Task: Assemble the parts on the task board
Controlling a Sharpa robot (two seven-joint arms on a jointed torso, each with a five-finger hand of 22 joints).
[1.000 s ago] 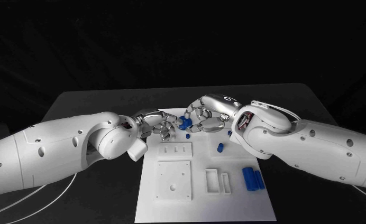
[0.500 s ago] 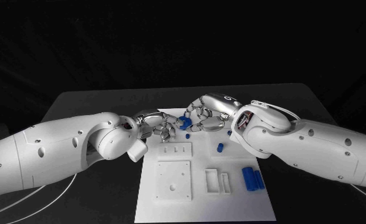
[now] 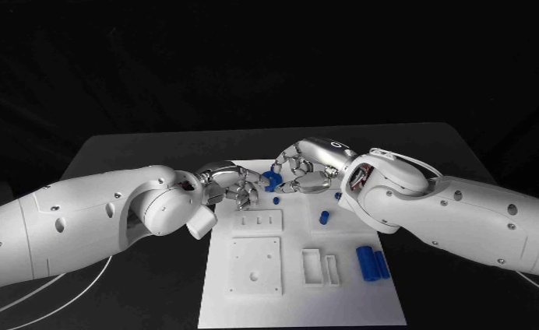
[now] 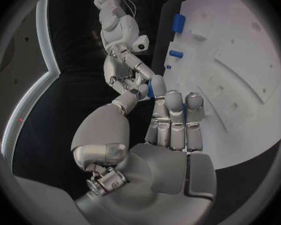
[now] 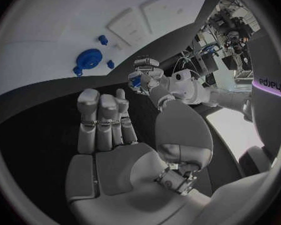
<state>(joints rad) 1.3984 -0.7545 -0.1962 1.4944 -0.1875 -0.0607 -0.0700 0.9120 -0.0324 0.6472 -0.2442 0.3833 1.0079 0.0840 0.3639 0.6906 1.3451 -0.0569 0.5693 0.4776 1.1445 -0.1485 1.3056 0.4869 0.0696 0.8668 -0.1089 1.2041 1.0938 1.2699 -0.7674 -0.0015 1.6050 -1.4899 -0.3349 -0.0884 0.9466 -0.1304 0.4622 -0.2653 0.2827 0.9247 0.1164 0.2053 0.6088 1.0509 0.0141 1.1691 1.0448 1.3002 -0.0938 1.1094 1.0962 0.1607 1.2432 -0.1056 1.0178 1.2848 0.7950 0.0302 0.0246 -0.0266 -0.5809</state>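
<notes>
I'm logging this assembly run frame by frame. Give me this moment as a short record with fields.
board: white board in the middle of the black table
left hand: left hand over the board's far end, pinching a small blue part
right hand: right hand facing the left hand, fingers close by the same part; cannot tell whether it grips it
loose parts: two blue cylinders lying side by side near the board's right edge
standing parts: a short blue peg upright on the board

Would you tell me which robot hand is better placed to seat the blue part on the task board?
Left, probably: the left robot hand appears to pinch the blue part over the task board; the right robot hand curls close by the same part.
</notes>
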